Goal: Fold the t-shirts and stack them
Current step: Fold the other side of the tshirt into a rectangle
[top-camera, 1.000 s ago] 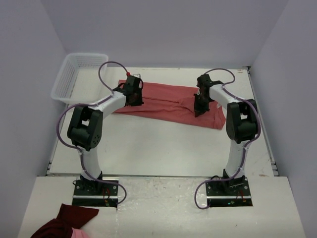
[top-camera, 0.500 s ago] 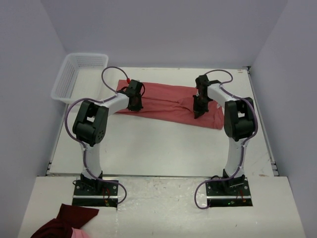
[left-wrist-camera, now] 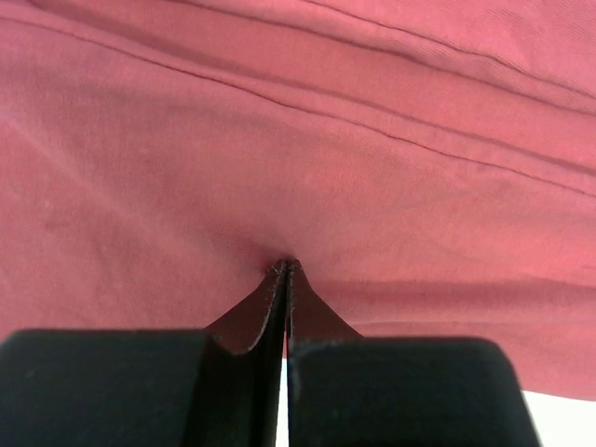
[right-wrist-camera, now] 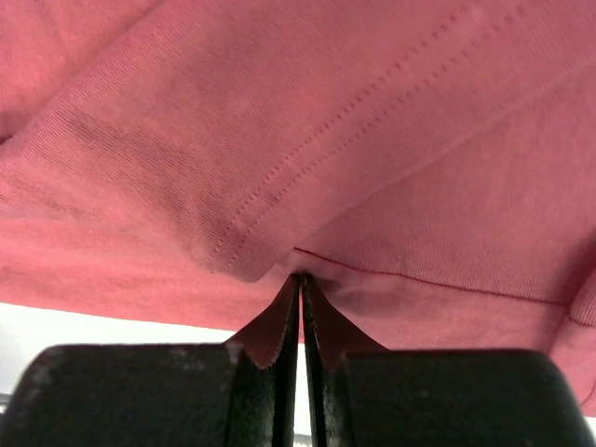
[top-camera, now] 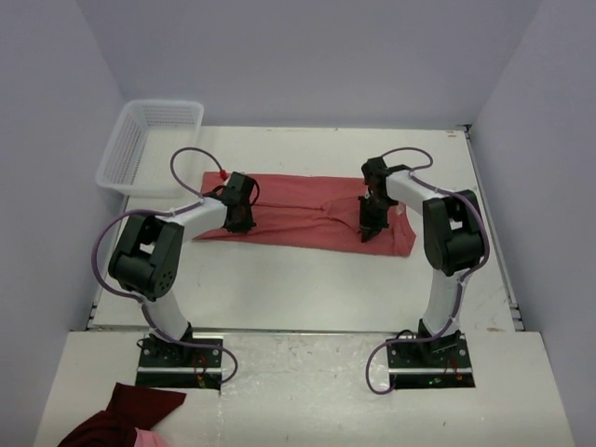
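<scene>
One salmon-red t-shirt lies as a long folded band across the middle of the white table. My left gripper is at the band's left end, near its front edge, shut on a pinch of the cloth. The left wrist view shows the t-shirt puckering at the closed tips of that gripper. My right gripper is at the band's right part. In the right wrist view the t-shirt shows a stitched hem just beyond the tips of the right gripper, which are pressed together on the cloth.
A white plastic basket stands at the table's far left corner. A dark maroon cloth bundle with a pink patch lies on the near ledge, left of the left arm's base. Grey walls close in three sides.
Both grippers have moved toward the near side of the table, drawing the shirt with them. The band now lies closer to the arms and a little further left.
</scene>
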Controlling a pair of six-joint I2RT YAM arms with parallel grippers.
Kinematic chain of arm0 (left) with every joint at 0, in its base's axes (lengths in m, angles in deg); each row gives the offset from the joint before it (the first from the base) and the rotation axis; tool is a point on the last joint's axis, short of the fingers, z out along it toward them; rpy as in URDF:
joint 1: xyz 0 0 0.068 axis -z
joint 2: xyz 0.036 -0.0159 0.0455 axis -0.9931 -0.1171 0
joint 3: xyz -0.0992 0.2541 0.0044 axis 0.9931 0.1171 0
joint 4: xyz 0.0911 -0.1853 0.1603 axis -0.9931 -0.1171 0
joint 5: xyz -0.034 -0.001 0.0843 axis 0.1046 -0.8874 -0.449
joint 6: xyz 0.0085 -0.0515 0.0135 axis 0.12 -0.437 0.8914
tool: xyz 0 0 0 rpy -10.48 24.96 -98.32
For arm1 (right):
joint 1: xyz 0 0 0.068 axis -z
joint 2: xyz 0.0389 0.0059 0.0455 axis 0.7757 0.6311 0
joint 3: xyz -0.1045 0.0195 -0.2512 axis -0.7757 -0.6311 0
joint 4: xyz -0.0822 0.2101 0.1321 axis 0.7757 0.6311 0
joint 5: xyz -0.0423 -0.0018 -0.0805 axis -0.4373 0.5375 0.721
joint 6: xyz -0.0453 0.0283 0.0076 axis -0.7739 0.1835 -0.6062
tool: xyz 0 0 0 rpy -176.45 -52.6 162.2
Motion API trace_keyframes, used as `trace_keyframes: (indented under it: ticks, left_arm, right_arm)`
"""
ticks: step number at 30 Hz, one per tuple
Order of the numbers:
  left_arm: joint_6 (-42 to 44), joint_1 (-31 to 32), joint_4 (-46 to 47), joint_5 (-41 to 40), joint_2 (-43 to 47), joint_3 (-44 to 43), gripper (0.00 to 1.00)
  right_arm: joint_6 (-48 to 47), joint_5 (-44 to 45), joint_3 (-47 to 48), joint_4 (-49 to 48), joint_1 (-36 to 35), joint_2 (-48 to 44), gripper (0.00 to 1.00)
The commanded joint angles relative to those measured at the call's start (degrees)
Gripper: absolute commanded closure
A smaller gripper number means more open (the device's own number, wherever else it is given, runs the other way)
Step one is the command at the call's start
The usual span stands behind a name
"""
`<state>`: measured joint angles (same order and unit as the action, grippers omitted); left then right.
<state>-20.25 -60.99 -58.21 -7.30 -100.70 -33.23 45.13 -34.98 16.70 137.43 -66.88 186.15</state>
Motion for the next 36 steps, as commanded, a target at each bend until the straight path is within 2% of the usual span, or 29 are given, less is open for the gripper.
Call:
trace_keyframes:
  ticks: [1, 6, 11, 18, 20, 22, 23, 25, 29, 36]
  left_arm:
    - [-2.85, -0.31, -5.85, 0.2, 1.53, 3.8, 1.0]
    - [-5.22, -0.22, -6.03, 1.88, 6.19, 8.98, 1.0]
    - [-6.1, -0.14, -5.94, 1.18, 14.45, 15.3, 1.0]
    - [-4.96, 0.39, -6.82, 0.57, 26.75, 17.43, 1.0]
    - [-3.56, 0.39, -7.17, -0.31, 28.6, 15.94, 1.0]
    - [-2.85, 0.39, -7.17, -1.1, 28.96, 14.01, 1.0]
    - [-2.76, 0.39, -7.17, -1.19, 28.61, 13.3, 1.0]
    - [-2.59, 0.39, -6.91, -1.1, 26.95, 11.2, 1.0]
    - [-2.32, 0.39, -6.3, -0.23, 23.95, 8.47, 1.0]
    - [0.05, 0.39, -5.06, 1.79, 23.51, 6.88, 1.0]
  right_arm:
    - [1.74, -1.56, -4.44, -0.24, -1.48, -3.99, 0.96]
    - [4.19, -1.3, -13.31, -3.56, -3.24, -9.96, 0.96]
    - [6.22, 0.19, -22.79, -7.27, -4.38, -17.52, 0.98]
    - [5.96, 3.44, -26.51, -9.12, -6.4, -32.11, 1.0]
    - [4.9, 3.54, -25.81, -9.12, -6.58, -36.16, 0.94]
    - [3.68, 2.06, -24.58, -9.11, -6.75, -37.65, 0.67]
    - [3.06, 1.09, -24.05, -9.29, -6.75, -37.4, 0.58]
    - [2.53, -0.06, -21.69, -8.33, -6.75, -34.17, 0.55]
    - [1.82, -0.86, -18.69, -8.15, -7.54, -27.13, 0.59]
    - [1.83, 1.08, -16.67, -8.85, -8.25, -20.0, 0.57]
